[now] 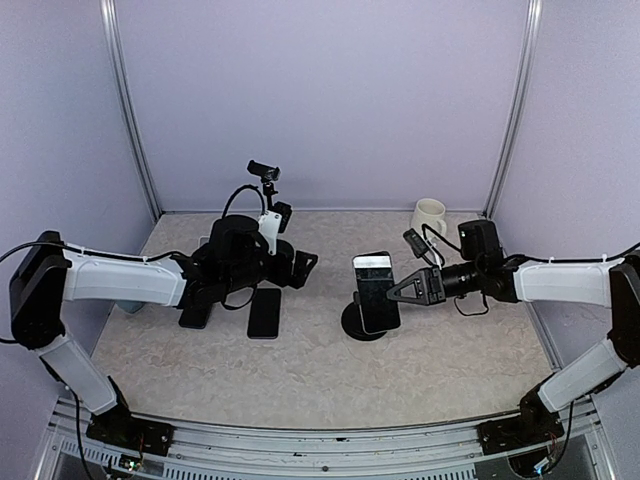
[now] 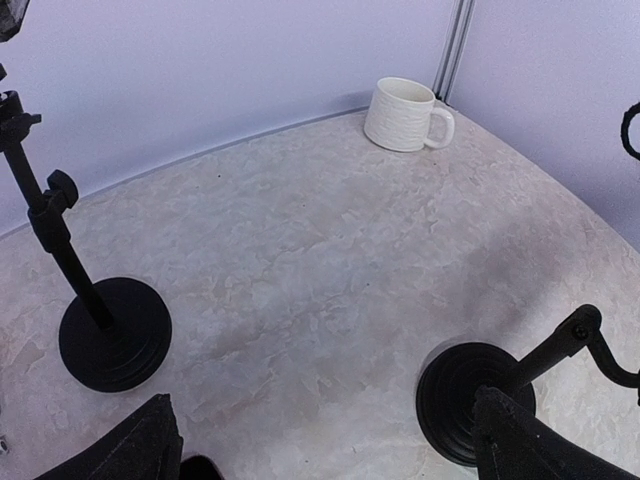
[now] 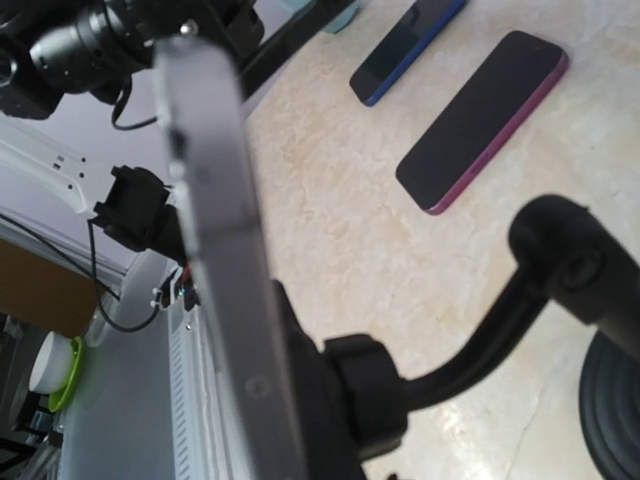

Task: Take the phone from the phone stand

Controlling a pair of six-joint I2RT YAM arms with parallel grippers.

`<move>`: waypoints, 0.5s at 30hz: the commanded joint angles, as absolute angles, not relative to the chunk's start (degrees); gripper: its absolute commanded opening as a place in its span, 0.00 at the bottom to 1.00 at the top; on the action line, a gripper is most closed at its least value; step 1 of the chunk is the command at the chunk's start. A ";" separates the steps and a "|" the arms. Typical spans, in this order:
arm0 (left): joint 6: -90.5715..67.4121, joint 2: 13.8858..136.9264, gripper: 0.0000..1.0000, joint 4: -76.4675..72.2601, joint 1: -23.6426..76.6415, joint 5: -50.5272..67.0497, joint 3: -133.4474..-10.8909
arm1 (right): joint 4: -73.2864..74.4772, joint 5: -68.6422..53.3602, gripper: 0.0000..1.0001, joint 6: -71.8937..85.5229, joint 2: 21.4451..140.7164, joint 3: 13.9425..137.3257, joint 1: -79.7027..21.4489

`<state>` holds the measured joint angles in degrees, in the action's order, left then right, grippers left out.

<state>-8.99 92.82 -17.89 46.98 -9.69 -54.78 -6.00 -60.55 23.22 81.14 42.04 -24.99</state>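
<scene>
Top view: the right arm is stretched in low from the right with its forearm near level. The right claw (image 1: pixel 395 292) is at the right edge of the black-screen, silver-edged phone (image 1: pixel 374 283), fingers overlapping that edge; can't tell if it is clenched on it or only around it. The phone sits tilted back in the black round-based phone stand (image 1: pixel 360 325), centre-right on the beige marbled table (image 1: pixel 450 370). The left arm reaches in from the left with its elbow bent; the left claw (image 1: pixel 304 265) is released, holds nothing, and is well apart from the phone. A dark flat phone (image 1: pixel 264 312) lies on the table near the left claw, with a black pole stand (image 1: pixel 266 190) behind. A white ceramic mug (image 1: pixel 429 214) stands upright at back right, inside not visible. Left wrist view: the left claw (image 2: pixel 322 405) has its fingers spread wide with bare table between. The phone stand (image 2: pixel 462 400) base is by the right finger, the pole stand (image 2: pixel 110 335) to the left, and the mug (image 2: pixel 404 114) far off, handle to the right. Right wrist view: the phone (image 3: pixel 215 230) is edge-on and very close, seated on the phone stand (image 3: pixel 470 340); the claw's own fingers are not made out. Beyond it the dark flat phone (image 3: pixel 482 120), purple-rimmed, and a blue slab phone (image 3: pixel 405 45) lie on the table.
</scene>
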 commanded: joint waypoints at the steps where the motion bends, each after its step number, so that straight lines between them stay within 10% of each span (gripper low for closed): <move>1: -9.60 90.61 0.99 -15.71 47.37 -11.34 -54.50 | -10.07 -60.65 0.16 25.79 82.11 40.63 -26.86; 15: -18.03 80.65 0.99 -20.98 48.14 -16.05 -47.27 | -34.19 -50.28 0.00 39.65 79.26 33.36 -30.32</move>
<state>-15.44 82.37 -20.38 47.79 -14.44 -47.48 -24.95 -55.00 34.50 80.73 34.89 -28.77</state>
